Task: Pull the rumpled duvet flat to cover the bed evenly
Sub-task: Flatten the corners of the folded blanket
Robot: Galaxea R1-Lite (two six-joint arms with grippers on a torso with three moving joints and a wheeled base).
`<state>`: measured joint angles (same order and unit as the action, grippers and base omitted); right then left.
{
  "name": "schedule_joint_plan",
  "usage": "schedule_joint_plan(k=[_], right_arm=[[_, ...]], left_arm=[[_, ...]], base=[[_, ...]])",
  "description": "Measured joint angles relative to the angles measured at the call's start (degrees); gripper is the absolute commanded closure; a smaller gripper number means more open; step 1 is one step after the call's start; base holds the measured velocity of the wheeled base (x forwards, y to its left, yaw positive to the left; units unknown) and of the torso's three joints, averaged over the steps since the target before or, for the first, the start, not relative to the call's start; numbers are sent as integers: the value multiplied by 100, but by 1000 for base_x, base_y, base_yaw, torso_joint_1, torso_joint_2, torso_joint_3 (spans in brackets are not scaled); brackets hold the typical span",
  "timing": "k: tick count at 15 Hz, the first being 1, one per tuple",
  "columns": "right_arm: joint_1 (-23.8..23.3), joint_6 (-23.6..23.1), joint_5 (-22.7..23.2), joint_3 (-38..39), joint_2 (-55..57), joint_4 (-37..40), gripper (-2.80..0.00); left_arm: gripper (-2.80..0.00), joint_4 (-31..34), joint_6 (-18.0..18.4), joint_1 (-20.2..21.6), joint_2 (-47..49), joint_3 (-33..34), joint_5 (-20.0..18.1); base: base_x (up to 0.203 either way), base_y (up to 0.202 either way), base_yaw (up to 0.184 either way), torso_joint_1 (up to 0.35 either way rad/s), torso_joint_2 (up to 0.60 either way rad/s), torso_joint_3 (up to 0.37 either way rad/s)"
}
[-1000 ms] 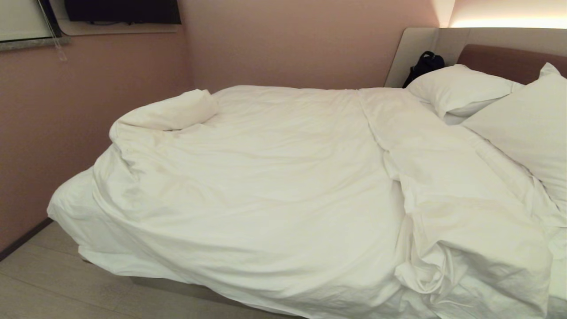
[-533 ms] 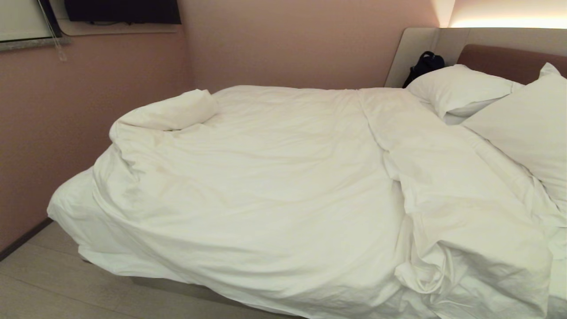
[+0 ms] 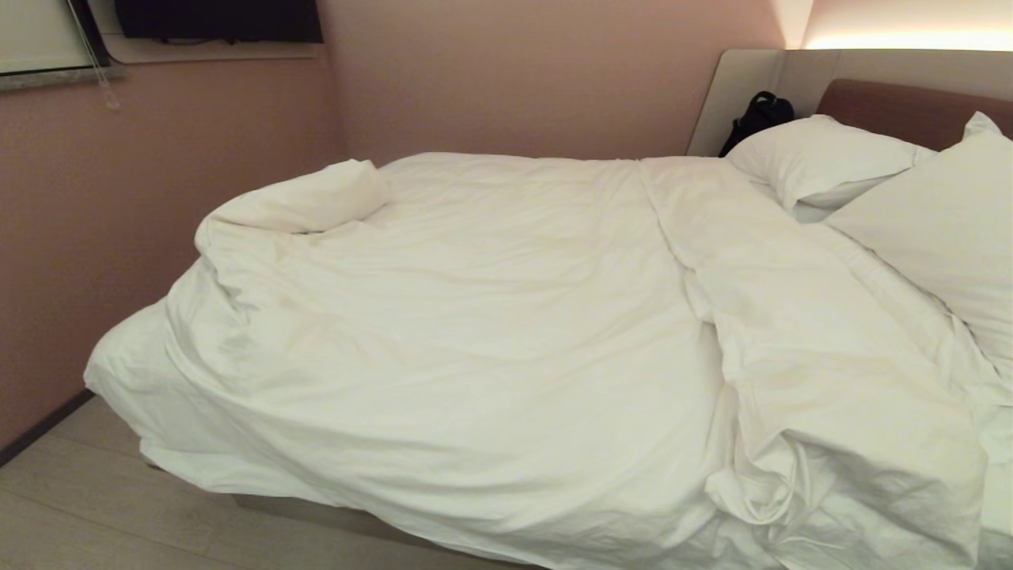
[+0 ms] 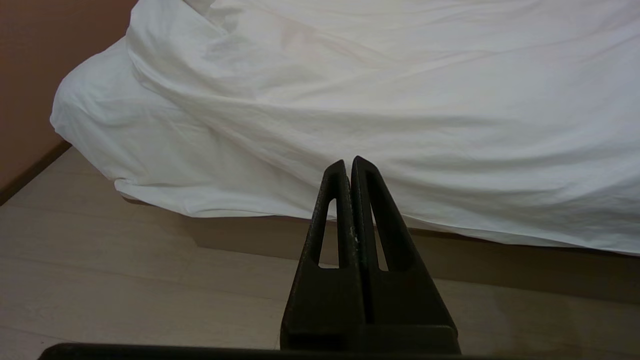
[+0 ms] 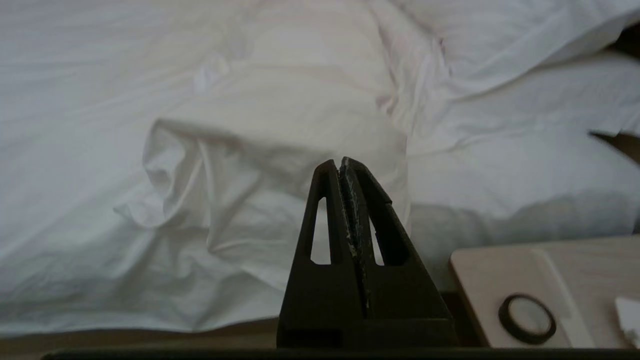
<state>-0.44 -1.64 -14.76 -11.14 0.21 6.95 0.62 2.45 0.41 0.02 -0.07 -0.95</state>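
Rumpled white duvet (image 3: 475, 340) spread across the bed (image 3: 316, 514), bunched at its near edge by the pillows (image 3: 823, 158) and rolled at the far foot corner. Left gripper (image 4: 349, 162) and right gripper (image 5: 341, 162) above bed height at the bed's near edge, jaws pressed together, seemingly clear of fabric.

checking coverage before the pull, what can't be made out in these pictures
- Mattress of the bed: every view, partly buried under the duvet.
- Bed's near right corner: head view, cut off by the frame edge.
- Both arms: outside the head view; only the left hand and right hand show, shut, in the wrist views.
- Dark bag: head view, half behind the pillow.
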Motion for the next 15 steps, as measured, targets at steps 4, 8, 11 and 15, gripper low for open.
schedule_joint_plan(k=[4, 8, 11, 15], right_arm=[[15, 602, 180, -42, 82, 696, 0], [17, 1151, 490, -751, 658, 1041, 0], [17, 1420, 746, -1347, 1682, 1030, 0], [17, 1535, 955, -1696, 3626, 686, 0]], left_arm=[[0, -1, 0, 0, 0, 2, -1], [0, 0, -2, 0, 0, 2, -1], [0, 0, -2, 0, 0, 2, -1], [0, -1, -2, 0, 0, 2, 0]], base=[[0, 0, 0, 0, 0, 0], [0, 0, 0, 0, 0, 0], [0, 0, 0, 0, 0, 0], [0, 0, 0, 0, 0, 0]])
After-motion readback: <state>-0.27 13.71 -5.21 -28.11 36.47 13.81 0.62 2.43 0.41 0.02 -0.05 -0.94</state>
